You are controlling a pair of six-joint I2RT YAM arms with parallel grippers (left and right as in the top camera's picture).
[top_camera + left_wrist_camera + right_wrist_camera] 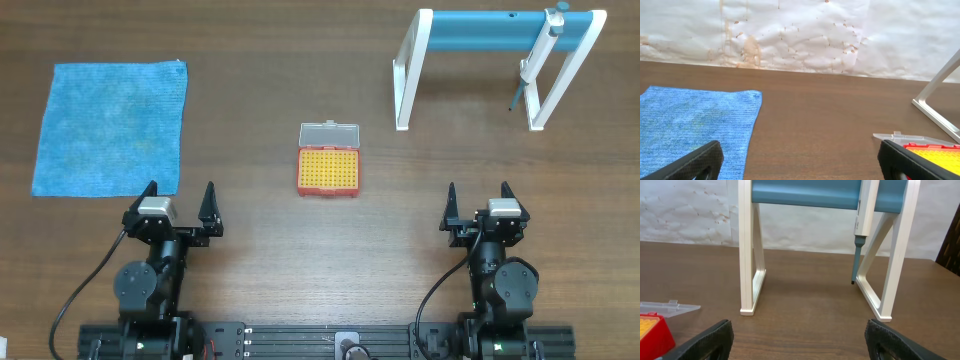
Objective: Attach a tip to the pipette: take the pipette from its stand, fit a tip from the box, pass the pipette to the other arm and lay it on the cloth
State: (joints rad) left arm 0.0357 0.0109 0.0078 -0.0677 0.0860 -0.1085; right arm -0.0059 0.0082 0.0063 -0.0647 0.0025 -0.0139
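The pipette [535, 55] hangs from the right end of the white and blue stand [480, 35] at the back right; it also hangs in the stand [747, 255] as pipette [862, 225], its grey shaft pointing down. The red tip box [328, 170] with yellow tips sits mid-table, its clear lid open behind it. The blue cloth [112, 128] lies at the back left. My left gripper [180, 208] stands open near the front, right of the cloth's near corner. My right gripper [478, 205] stands open at the front right, facing the stand. Neither holds anything.
The brown table is bare between the cloth [690, 125], the tip box [925, 150] and the stand. A white papered wall [800, 35] runs along the table's far edge. Both arm bases sit on a black rail [320, 340] at the front.
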